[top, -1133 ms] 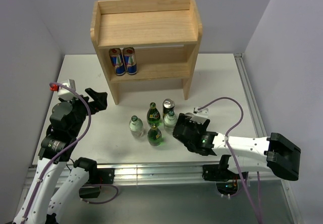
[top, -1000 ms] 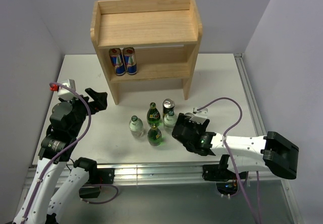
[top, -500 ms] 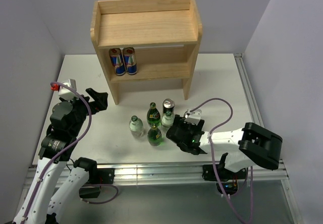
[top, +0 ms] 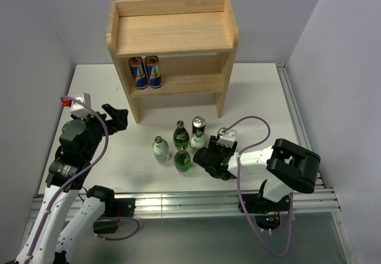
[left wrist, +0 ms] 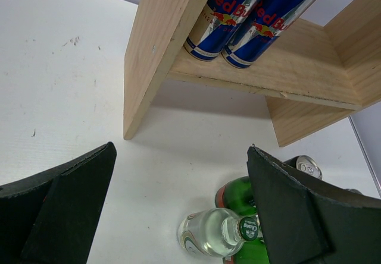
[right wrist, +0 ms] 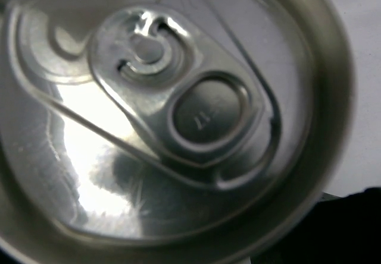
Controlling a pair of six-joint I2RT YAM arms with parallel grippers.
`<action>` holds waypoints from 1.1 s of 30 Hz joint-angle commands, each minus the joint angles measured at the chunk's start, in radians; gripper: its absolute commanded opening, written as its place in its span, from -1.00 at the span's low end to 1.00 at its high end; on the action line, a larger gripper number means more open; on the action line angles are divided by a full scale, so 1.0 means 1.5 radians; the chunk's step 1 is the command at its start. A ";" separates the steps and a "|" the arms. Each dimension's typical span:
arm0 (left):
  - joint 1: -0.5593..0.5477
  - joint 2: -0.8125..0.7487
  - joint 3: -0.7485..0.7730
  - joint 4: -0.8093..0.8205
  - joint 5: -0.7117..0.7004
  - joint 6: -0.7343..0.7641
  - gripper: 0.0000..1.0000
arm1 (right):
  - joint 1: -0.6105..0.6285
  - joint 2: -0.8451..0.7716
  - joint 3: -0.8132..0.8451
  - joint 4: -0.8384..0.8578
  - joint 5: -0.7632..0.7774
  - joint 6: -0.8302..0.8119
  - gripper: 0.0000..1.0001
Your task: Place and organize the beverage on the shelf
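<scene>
The light wooden shelf (top: 172, 32) stands at the back, with two blue Red Bull cans (top: 146, 72) on its lower board. In front of it stands a cluster of drinks: a clear bottle (top: 159, 148), two green bottles (top: 181, 135), another clear bottle (top: 197, 140) and a silver-topped can (top: 199, 123). My right gripper (top: 208, 157) lies low against the right side of the cluster. A can top with its pull tab (right wrist: 166, 115) fills the right wrist view; the gripper is shut on that can, which its body hides from above. My left gripper (left wrist: 180, 148) hangs open and empty, left of the shelf's foot (left wrist: 161, 50).
The metal rail (top: 178, 201) with both arm bases runs along the near table edge. Grey walls close the left, back and right sides. A cable (top: 250, 121) loops over the table beside the right arm.
The right gripper slid left toward the bottle cluster and closed, and its elbow folded in behind it. The left arm and the bottles have not moved.
</scene>
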 commanded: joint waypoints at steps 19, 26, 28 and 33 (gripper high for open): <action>0.025 0.007 0.006 0.018 0.067 0.030 0.99 | 0.024 -0.360 0.411 -0.008 -0.134 -0.550 -1.00; 0.043 -0.004 0.000 0.025 0.079 0.033 0.99 | 0.019 -0.155 0.784 -0.071 -0.125 -0.794 -1.00; 0.045 -0.004 0.000 0.024 0.079 0.033 0.99 | 0.014 -0.080 0.873 -0.091 -0.124 -0.832 -1.00; 0.046 0.001 0.004 0.020 0.079 0.035 0.99 | -0.037 0.073 1.178 -0.187 -0.138 -0.892 -1.00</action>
